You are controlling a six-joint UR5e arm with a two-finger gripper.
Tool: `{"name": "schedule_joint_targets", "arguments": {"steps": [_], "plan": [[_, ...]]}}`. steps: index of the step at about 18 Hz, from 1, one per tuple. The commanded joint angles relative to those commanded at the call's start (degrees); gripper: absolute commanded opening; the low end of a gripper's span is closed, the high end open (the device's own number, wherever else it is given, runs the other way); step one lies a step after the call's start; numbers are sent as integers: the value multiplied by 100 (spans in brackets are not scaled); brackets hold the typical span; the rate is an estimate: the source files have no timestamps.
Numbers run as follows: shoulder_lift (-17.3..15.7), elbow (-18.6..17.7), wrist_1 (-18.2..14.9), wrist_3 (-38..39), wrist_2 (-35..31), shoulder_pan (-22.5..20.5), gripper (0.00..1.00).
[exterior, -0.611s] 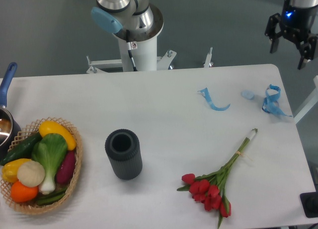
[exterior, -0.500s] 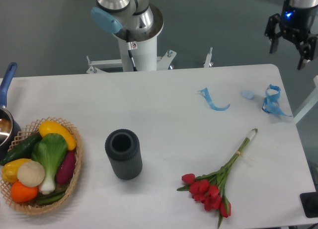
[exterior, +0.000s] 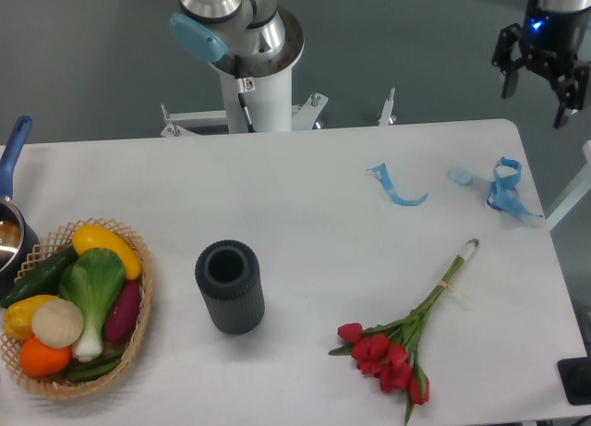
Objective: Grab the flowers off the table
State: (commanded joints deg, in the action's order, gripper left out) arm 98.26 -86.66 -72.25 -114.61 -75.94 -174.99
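The pincer (exterior: 537, 82) is hanging spread at the upper right, holding nothing. The flowers (exterior: 404, 346) are lying on the surface (exterior: 305, 223) at lower right. Next: descending onto the stems.

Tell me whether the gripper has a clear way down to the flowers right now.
Probably yes. The gripper hangs open past the table's far right corner, and the flowers lie flat, with nothing over them.
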Motion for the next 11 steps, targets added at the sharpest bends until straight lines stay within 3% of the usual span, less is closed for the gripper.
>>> {"name": "schedule_joint_targets", "arguments": {"steps": [11], "plan": [[70,-202,122,1142,238,316,100]]}}
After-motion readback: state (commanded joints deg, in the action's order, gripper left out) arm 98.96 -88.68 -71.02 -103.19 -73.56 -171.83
